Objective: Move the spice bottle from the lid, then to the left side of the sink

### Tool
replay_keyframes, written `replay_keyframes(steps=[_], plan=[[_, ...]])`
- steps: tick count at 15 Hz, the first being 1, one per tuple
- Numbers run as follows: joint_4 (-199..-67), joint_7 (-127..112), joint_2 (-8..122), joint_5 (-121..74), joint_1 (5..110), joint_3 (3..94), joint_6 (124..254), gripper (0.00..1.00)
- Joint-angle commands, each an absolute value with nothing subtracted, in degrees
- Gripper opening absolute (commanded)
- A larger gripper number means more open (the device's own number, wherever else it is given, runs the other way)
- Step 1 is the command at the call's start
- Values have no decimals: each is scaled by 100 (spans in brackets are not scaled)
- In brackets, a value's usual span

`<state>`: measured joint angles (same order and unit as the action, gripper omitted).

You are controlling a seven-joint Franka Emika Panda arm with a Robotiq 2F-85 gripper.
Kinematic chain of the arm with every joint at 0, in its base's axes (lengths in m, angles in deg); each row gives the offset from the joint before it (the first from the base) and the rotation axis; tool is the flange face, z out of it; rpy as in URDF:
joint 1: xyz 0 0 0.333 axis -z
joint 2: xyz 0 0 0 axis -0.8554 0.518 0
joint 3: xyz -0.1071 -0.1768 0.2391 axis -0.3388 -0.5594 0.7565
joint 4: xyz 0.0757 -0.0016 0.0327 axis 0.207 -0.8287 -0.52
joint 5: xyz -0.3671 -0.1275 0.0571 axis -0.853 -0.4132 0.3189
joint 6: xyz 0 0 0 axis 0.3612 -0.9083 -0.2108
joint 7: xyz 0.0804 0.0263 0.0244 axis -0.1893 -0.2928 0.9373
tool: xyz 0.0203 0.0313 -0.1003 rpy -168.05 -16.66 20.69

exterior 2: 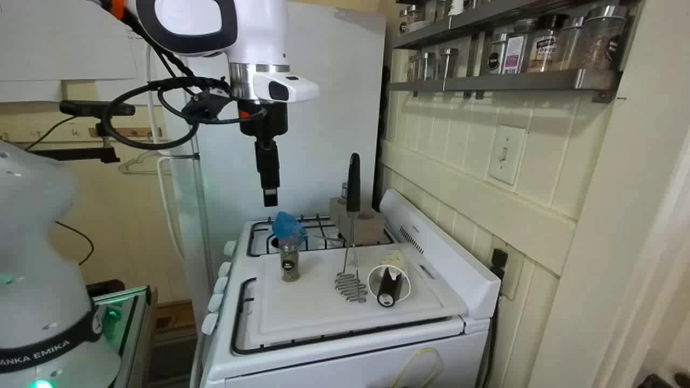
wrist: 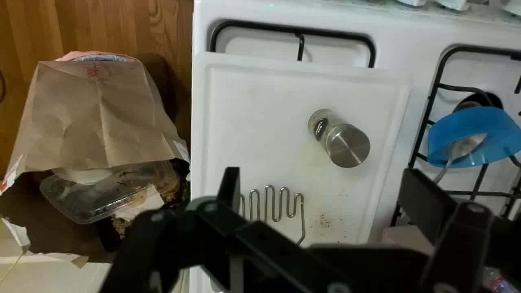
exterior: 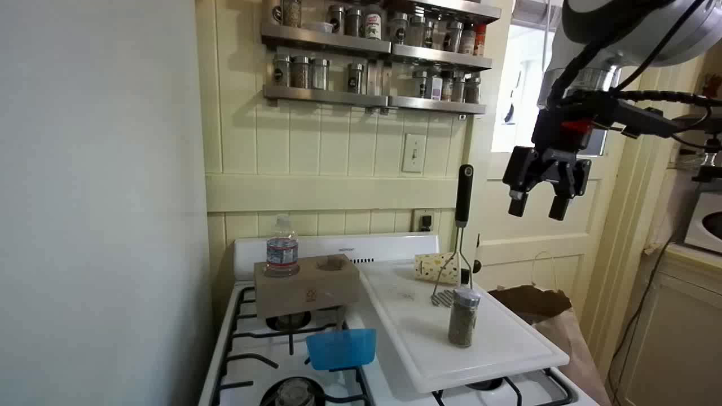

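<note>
Spice bottle [exterior: 463, 322]: stood upright on lid [exterior: 420, 326]. Hand [exterior: 537, 208]: hung above, jaws apart. Entire move seemingly remained; sink unseen.

The spice bottle [exterior: 463, 322] stands on the lid [exterior: 423, 332], in front of the masher [exterior: 463, 202].

Room above spice bottle [exterior: 463, 321] (masher [exterior: 462, 213] near)

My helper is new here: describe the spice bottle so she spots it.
Find the white stove, then the large white slab on it. The spice bottle stands upright on that slab, near a black-handled masher and a patterned cup lying on its side. Unlike them, it is a see-through cylinder with a flat metallic top and dark label.
</note>
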<state>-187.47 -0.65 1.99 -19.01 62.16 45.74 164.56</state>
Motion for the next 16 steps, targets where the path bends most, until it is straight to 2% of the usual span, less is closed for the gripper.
replay_keyframes(steps=[1, 6, 11, 14, 16], plan=[[-18734, -33, 207, -1868, 6273, 4621, 16441, 100], [-18734, -33, 207, -1868, 6273, 4621, 16441, 100], [-19591, -269, 222, -2207, 6066, 5386, 18219, 100], [-19862, -354, 521, -2126, 5959, 5616, 18715, 100], [-19779, -247, 451, -2069, 5927, 5531, 18534, 100]])
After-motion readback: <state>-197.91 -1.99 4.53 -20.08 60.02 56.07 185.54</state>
